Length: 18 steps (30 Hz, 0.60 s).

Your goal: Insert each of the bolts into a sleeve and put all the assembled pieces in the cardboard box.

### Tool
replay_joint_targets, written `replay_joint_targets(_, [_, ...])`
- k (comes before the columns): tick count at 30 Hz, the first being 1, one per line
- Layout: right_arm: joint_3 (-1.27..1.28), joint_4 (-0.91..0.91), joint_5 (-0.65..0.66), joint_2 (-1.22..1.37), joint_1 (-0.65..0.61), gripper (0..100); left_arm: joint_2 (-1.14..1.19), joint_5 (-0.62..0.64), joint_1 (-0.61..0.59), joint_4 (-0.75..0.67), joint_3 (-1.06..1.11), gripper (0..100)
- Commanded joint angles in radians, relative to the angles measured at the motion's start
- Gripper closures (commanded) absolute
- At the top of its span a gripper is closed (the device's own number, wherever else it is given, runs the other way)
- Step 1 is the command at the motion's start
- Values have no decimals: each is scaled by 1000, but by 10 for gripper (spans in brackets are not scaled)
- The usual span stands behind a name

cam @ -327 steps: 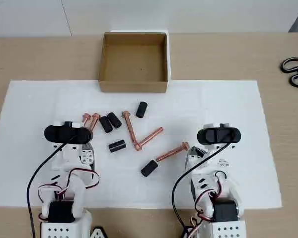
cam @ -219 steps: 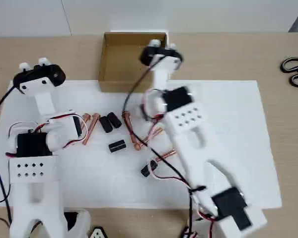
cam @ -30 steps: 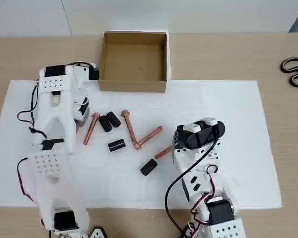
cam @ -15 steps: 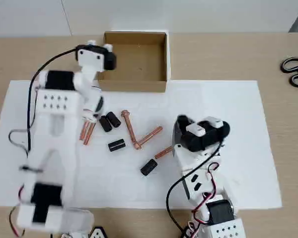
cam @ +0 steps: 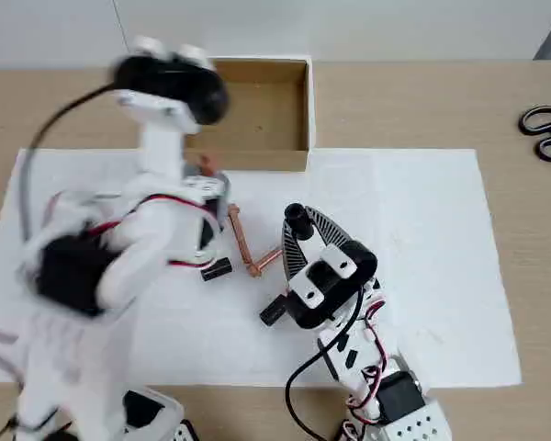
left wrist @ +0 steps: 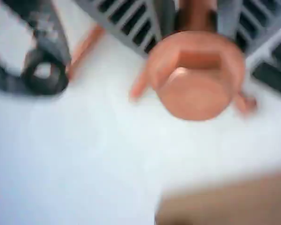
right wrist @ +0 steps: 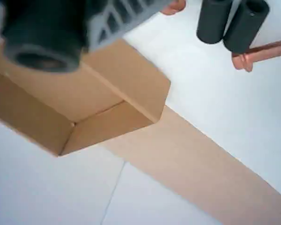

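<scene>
**Bolt in one gripper, sleeve in the other**

The left gripper (left wrist: 195, 18) is clamped on a bolt (left wrist: 196, 79), just in front of the box (cam: 248, 162). Bolts look stiff, smooth and light. The shank near the head seems the best hold, leaving the tip free. The right gripper (cam: 303, 228) pinches a sleeve (cam: 297, 217), farther out from the box front. Sleeves seem rigid and apt to roll, so grip across the side and keep the bore clear.

Count:
- **Sleeves:** five. One is held, two touch near the box and two lie apart farther out.
- **Bolts:** at least three. One is held and two meet in a V, and the left arm (cam: 156, 230) may hide more.
- **Box:** one.
</scene>
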Motion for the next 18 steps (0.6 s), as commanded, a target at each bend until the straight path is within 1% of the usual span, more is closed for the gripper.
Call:
replay_joint_targets(1, [6, -50, 9, -15, -4, 994, -146, 3, -29, -215, 41, 994])
replay_joint_targets(5, [6, -93, -5, -15, -7, 994, -290, 5, -8, -410, 252, 994])
replay_joint_targets(7, [6, -99, -61, -15, -7, 994, -376, 5, 28, -494, 397, 994])
replay_joint_targets(9, [6, -94, -132, -15, -7, 994, -470, 5, 64, -608, 552, 994])
replay_joint_targets(11, [6, -94, -167, -15, -7, 994, -572, 5, 94, -773, 700, 994])
replay_joint_targets(13, [6, -94, -167, -15, -7, 994, -655, 6, 124, -964, 829, 994])
replay_joint_targets(15, [6, -96, -167, -15, -7, 994, -713, 6, 158, -1117, 935, 994])
replay_joint_targets(16, [6, -101, -167, -15, -7, 994, -726, 6, 175, -1165, 978, 994])
replay_joint_targets(18, [6, -102, -167, -15, -7, 994, -732, 6, 215, -1200, 1036, 994])
